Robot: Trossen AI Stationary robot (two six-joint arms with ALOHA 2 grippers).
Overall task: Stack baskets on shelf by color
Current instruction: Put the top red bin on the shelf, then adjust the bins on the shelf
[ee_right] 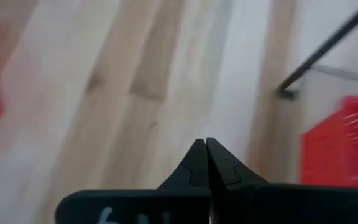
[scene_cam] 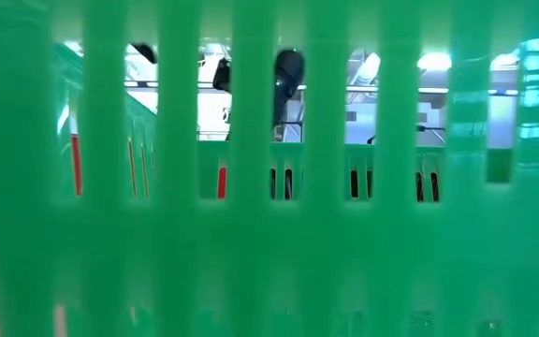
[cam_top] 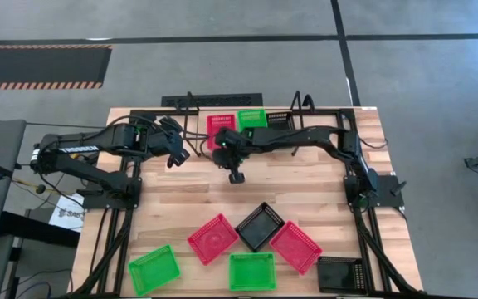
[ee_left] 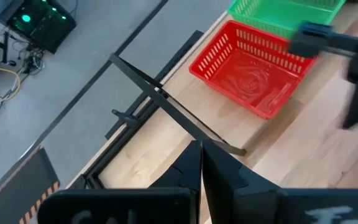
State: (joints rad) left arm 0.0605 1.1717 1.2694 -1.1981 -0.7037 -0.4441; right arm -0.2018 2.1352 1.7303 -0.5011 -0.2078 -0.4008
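Baskets, small shallow rectangular plastic mesh, nine in all: three on shelf, six loose on desk.

Shelf (cam_top: 191, 124): narrow light wood board between black wire loop uprights, at far edge of wood-plank desk (cam_top: 181, 195). Carrying, side by side, red-pink mesh basket (cam_top: 220, 124), bright green mesh basket (cam_top: 252, 117), black mesh basket (cam_top: 280, 120); left portion of board bare.

Near edge of desk, scattered, single layer:
- green basket (cam_top: 153, 268), near-left corner, tilted askew.
- red-pink basket (cam_top: 213, 237), just right of it, turned diagonally.
- black basket (cam_top: 260, 225), centre, diagonal, touching or nearly touching red-pink neighbours.
- green basket (cam_top: 251, 271), front centre, squared to desk edge; mesh wall filling low view.
- red-pink basket (cam_top: 295, 246), right of centre, diagonal.
- black basket (cam_top: 339, 272), near-right corner, squared.

Left gripper (cam_top: 175, 154): over desk's far-left area, just in front of shelf's bare end; jaws pressed together, holding nothing. Red-pink shelf basket and green one beside it visible ahead in left wrist view.

Right gripper (cam_top: 236, 175): reaching across from right-hand base to desk centre, in front of red-pink shelf basket, above bare planks; jaws closed tip to tip, empty.

Grippers near each other, apart; both well clear of loose baskets.
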